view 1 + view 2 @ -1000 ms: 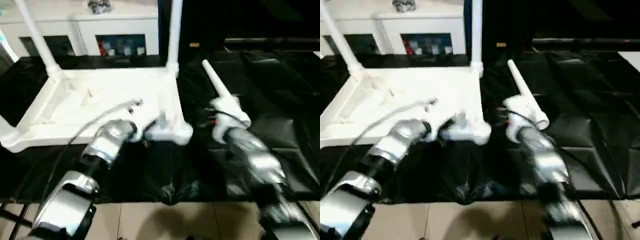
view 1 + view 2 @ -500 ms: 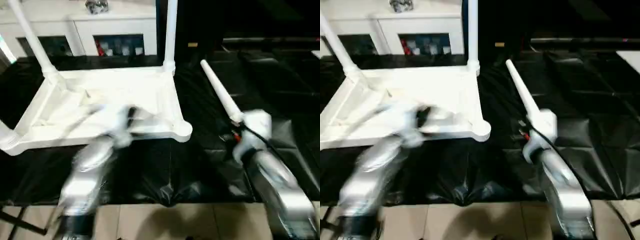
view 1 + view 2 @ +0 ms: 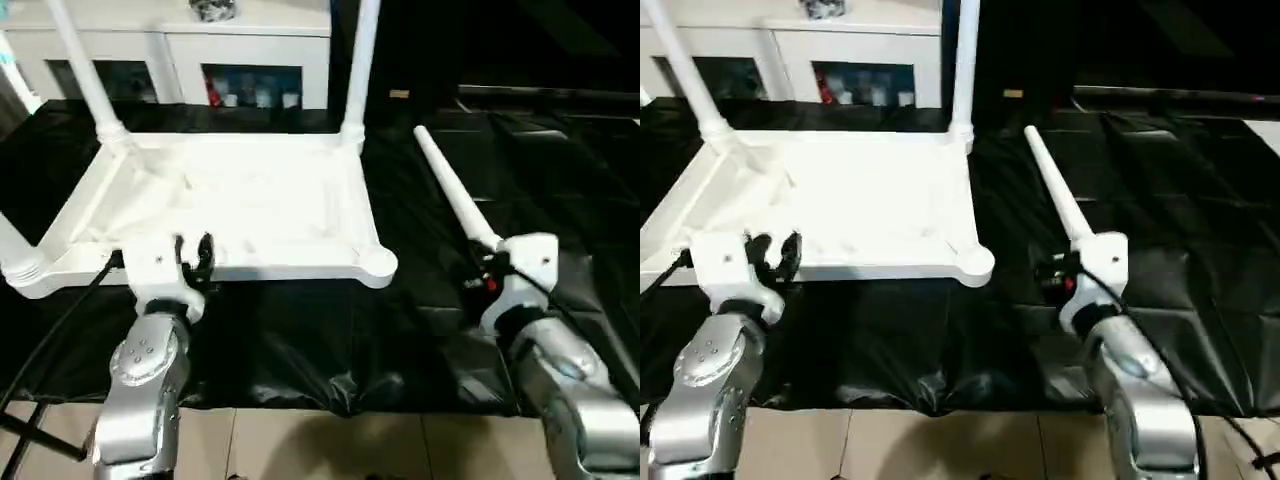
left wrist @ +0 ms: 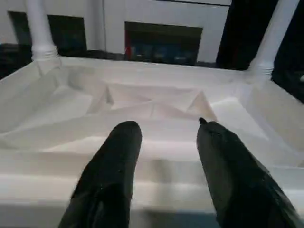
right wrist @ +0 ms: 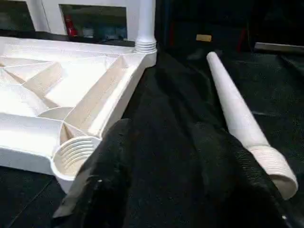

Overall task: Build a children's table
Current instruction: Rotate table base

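Table top (image 3: 240, 200) lies upside down, left on the surface; loose leg (image 3: 455, 195) just right. Both look light, stiff, slick. Grab the leg mid-shaft. Left tool (image 4: 164, 142) and right tool (image 5: 161, 156) apart, empty.

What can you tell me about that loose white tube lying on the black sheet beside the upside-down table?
The loose white plastic leg is a long, smooth round tube that widens toward a ridged, threaded end nearest the robot. It lies flat on the crinkled black sheet, angled away from the robot, apart from the upturned white table top. Its threaded end lies close to the right gripper, whose fingers stand apart with nothing between them. The near corner socket is still empty.
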You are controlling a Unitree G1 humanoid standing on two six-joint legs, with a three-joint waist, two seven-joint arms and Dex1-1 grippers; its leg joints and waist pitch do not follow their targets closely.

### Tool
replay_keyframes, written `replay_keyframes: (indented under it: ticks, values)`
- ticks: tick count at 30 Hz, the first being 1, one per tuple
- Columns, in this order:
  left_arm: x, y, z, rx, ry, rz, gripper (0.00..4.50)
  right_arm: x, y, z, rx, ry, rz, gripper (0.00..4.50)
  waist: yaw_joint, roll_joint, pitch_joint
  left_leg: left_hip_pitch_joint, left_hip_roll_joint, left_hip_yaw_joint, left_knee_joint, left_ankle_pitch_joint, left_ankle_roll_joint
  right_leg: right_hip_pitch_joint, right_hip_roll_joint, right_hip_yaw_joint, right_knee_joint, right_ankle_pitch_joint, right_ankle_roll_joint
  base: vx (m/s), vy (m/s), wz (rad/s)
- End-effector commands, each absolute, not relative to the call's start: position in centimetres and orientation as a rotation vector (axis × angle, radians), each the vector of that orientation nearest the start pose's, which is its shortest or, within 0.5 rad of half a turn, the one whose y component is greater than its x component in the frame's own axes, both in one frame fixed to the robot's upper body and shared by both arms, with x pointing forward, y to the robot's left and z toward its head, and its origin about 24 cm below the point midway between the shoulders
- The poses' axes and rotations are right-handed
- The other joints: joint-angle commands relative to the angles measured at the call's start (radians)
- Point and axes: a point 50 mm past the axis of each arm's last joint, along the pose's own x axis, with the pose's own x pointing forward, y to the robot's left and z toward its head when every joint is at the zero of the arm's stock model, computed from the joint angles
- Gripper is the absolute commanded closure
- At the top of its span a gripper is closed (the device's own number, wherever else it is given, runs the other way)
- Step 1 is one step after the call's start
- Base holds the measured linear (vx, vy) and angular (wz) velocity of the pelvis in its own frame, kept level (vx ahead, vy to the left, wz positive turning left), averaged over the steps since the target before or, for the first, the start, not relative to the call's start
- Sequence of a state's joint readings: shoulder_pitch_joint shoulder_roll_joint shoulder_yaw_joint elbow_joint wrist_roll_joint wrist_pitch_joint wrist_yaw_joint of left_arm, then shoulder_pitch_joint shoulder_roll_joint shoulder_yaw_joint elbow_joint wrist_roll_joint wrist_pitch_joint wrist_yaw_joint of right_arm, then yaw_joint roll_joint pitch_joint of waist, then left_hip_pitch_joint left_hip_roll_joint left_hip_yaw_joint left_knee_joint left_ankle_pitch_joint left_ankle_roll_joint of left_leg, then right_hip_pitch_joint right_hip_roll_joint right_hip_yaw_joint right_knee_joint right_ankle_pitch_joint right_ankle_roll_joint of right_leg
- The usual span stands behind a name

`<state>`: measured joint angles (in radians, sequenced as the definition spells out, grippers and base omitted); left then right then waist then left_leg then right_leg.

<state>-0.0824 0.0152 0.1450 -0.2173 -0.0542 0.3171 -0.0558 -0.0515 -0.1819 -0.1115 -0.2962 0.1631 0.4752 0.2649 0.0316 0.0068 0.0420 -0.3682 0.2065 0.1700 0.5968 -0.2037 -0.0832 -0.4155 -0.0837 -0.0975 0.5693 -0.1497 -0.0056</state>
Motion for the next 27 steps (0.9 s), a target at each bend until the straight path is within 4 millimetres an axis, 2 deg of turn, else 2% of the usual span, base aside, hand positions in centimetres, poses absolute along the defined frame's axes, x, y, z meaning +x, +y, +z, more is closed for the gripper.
replay_keyframes:
  ticks: [1, 2, 5, 9, 10, 11, 12, 13, 14, 15, 16, 17, 18, 19, 20, 21, 22, 23, 24, 25, 26, 27]
  values:
    - [26.3, 17.2, 8.7, -0.062, -0.003, 0.044, 1.89, 25.8, -18.6, 8.4, -0.006, 0.122, 0.202, 1.87, -0.002, -0.009, -0.058, -0.003, 0.016, -0.002, -0.072, -0.171, 0.059, 0.051, -0.039, 0.044, -0.067, -0.313, -0.057, 0.000, 0.000, 0.00]
    - [26.2, 17.1, 8.8, -0.065, -0.009, 0.042, 1.81, 25.8, -18.5, 8.3, -0.002, 0.124, 0.206, 1.87, -0.001, -0.016, -0.059, -0.005, 0.016, -0.001, -0.071, -0.160, 0.063, 0.053, -0.041, 0.045, -0.064, -0.296, -0.071, 0.000, 0.000, 0.00]
    - [26.0, 16.9, 8.7, -0.070, -0.005, 0.046, 1.48, 25.4, -18.0, 8.2, 0.012, 0.133, 0.219, 1.56, -0.001, -0.009, -0.055, -0.004, 0.016, 0.000, -0.071, -0.176, 0.066, 0.052, -0.041, 0.045, -0.068, -0.329, -0.075, 0.000, 0.000, 0.00]
    - [25.9, 16.7, 8.5, -0.015, 0.019, 0.045, 1.25, 25.4, -17.9, 8.3, -0.020, 0.124, 0.183, 1.41, -0.004, -0.012, -0.049, -0.002, 0.013, 0.000, -0.074, -0.227, 0.049, 0.047, -0.039, 0.042, -0.081, -0.435, -0.030, 0.000, 0.000, 0.00]
    - [26.0, 16.8, 8.5, 0.030, 0.025, 0.053, 1.14, 25.4, -17.8, 8.3, -0.042, 0.119, 0.181, 1.39, -0.003, -0.011, -0.050, 0.002, 0.013, -0.002, -0.074, -0.234, 0.043, 0.044, -0.037, 0.041, -0.082, -0.448, -0.018, 0.000, 0.000, 0.00]
    - [26.0, 16.8, 8.5, 0.030, 0.025, 0.053, 1.07, 25.4, -17.8, 8.3, -0.042, 0.119, 0.181, 1.39, -0.004, -0.009, -0.049, 0.002, 0.016, -0.005, -0.076, -0.239, 0.036, 0.043, -0.031, 0.038, -0.083, -0.444, -0.012, 0.000, 0.000, 0.00]
    - [26.1, 16.7, 8.6, 0.046, 0.020, 0.044, 1.07, 25.5, -17.8, 8.3, -0.075, 0.113, 0.182, 1.39, -0.009, -0.007, -0.049, 0.006, 0.020, -0.009, -0.077, -0.252, 0.020, 0.042, -0.018, 0.030, -0.085, -0.420, -0.003, 0.000, 0.000, 0.00]
    - [26.2, 16.6, 8.7, 0.055, 0.015, 0.036, 1.04, 25.6, -17.7, 8.3, -0.091, 0.110, 0.178, 1.39, -0.016, 0.002, -0.051, 0.018, 0.037, -0.023, -0.085, -0.267, 0.011, 0.042, 0.003, 0.013, -0.086, -0.361, -0.021, 0.000, 0.000, 0.00]
    - [26.3, 16.5, 8.8, 0.059, 0.013, 0.034, 0.90, 25.7, -17.7, 8.2, -0.079, 0.113, 0.164, 1.39, -0.024, 0.010, -0.049, 0.031, 0.064, -0.041, -0.103, -0.277, 0.021, 0.039, 0.019, 0.000, -0.079, -0.315, -0.045, 0.000, 0.000, 0.00]
    - [26.4, 16.4, 9.0, 0.051, 0.003, 0.024, 0.75, 25.8, -17.8, 8.0, -0.030, 0.124, 0.134, 1.39, -0.029, 0.024, -0.049, 0.049, 0.139, -0.079, -0.135, -0.265, 0.069, 0.034, 0.013, -0.005, -0.036, -0.208, -0.109, 0.000, 0.000, 0.00]
    - [26.4, 16.4, 9.0, 0.048, 0.004, 0.024, 0.75, 25.9, -17.8, 8.0, -0.021, 0.125, 0.126, 1.39, -0.034, 0.038, -0.046, 0.054, 0.215, -0.109, -0.168, -0.242, 0.108, 0.023, 0.001, -0.006, 0.036, -0.140, -0.145, 0.016, -0.098, 0.10]
    - [26.4, 16.6, 8.9, 0.033, 0.018, 0.041, 0.75, 26.0, -17.8, 8.2, -0.042, 0.111, 0.122, 1.39, -0.037, 0.040, -0.050, 0.060, 0.219, -0.109, -0.163, -0.220, 0.136, 0.014, -0.004, -0.001, 0.058, -0.125, -0.151, 0.026, -0.145, 0.10]
    - [26.4, 16.5, 9.0, 0.019, 0.024, 0.010, 0.75, 26.0, -17.6, 8.1, -0.038, 0.122, 0.141, 1.39, -0.038, 0.020, -0.049, 0.058, 0.194, -0.083, -0.141, -0.184, 0.209, 0.009, -0.025, 0.018, 0.057, -0.078, -0.199, 0.026, -0.145, 0.10]
    - [26.4, 16.5, 9.0, 0.028, 0.030, 0.002, 0.75, 25.9, -17.6, 8.1, -0.042, 0.122, 0.140, 1.39, -0.033, -0.009, -0.046, 0.018, 0.075, -0.008, -0.073, -0.257, 0.235, 0.025, -0.038, 0.047, -0.009, -0.088, -0.286, 0.003, -0.173, 0.06]
    - [26.5, 16.4, 9.1, 0.037, 0.022, -0.004, 0.75, 25.9, -17.6, 8.1, -0.043, 0.122, 0.138, 1.39, -0.025, -0.034, -0.047, -0.006, -0.050, 0.044, 0.038, -0.278, 0.209, 0.036, -0.033, 0.052, -0.073, -0.223, -0.259, -0.016, -0.154, -0.01]
    - [26.5, 16.2, 9.4, 0.071, 0.000, -0.025, 0.75, 25.9, -17.6, 8.0, -0.038, 0.125, 0.144, 1.39, 0.016, -0.047, -0.064, -0.026, -0.075, 0.014, 0.098, -0.184, 0.157, 0.077, -0.097, 0.088, -0.096, -0.521, -0.131, -0.016, -0.154, -0.01]
    - [26.6, 16.1, 9.5, 0.089, -0.007, -0.030, 0.75, 25.8, -17.6, 8.0, -0.033, 0.127, 0.154, 1.39, 0.022, -0.051, -0.050, -0.055, -0.060, -0.011, 0.065, -0.084, 0.130, 0.086, -0.103, 0.108, -0.084, -0.590, 0.021, -0.015, -0.127, -0.02]
    - [26.7, 16.0, 9.6, 0.065, -0.010, -0.036, 0.75, 25.8, -17.6, 8.0, -0.038, 0.126, 0.154, 1.39, 0.028, -0.049, -0.048, -0.053, -0.052, -0.019, 0.042, -0.077, 0.120, 0.083, -0.095, 0.104, -0.082, -0.606, 0.106, -0.032, -0.099, -0.04]
    - [26.7, 15.9, 9.6, 0.044, -0.009, -0.044, 0.75, 25.7, -17.6, 8.0, -0.030, 0.125, 0.154, 1.39, 0.030, -0.021, -0.046, -0.026, -0.033, -0.032, -0.002, -0.087, 0.126, 0.069, -0.084, 0.079, -0.095, -0.571, 0.153, -0.032, -0.099, -0.04]
    - [26.7, 15.9, 9.6, 0.052, -0.009, -0.042, 0.75, 25.8, -17.6, 8.1, -0.032, 0.122, 0.154, 1.39, 0.016, -0.007, -0.040, -0.036, -0.027, -0.053, -0.013, -0.122, 0.123, 0.071, -0.050, 0.041, -0.091, -0.562, 0.181, -0.031, -0.082, -0.08]
    - [26.7, 15.9, 9.6, 0.049, -0.009, -0.042, 0.75, 25.8, -17.6, 8.1, -0.034, 0.120, 0.153, 1.39, 0.017, 0.002, -0.042, -0.008, -0.014, -0.056, -0.019, -0.180, 0.113, 0.062, -0.047, 0.030, -0.104, -0.597, 0.176, -0.005, -0.072, 0.00]
    - [26.7, 15.8, 9.5, 0.037, -0.003, -0.044, 0.75, 25.8, -17.6, 8.2, -0.039, 0.116, 0.148, 1.39, 0.008, 0.003, -0.041, 0.025, -0.007, -0.053, -0.019, -0.260, 0.101, 0.059, -0.040, 0.016, -0.117, -0.632, 0.152, -0.005, -0.072, 0.00]
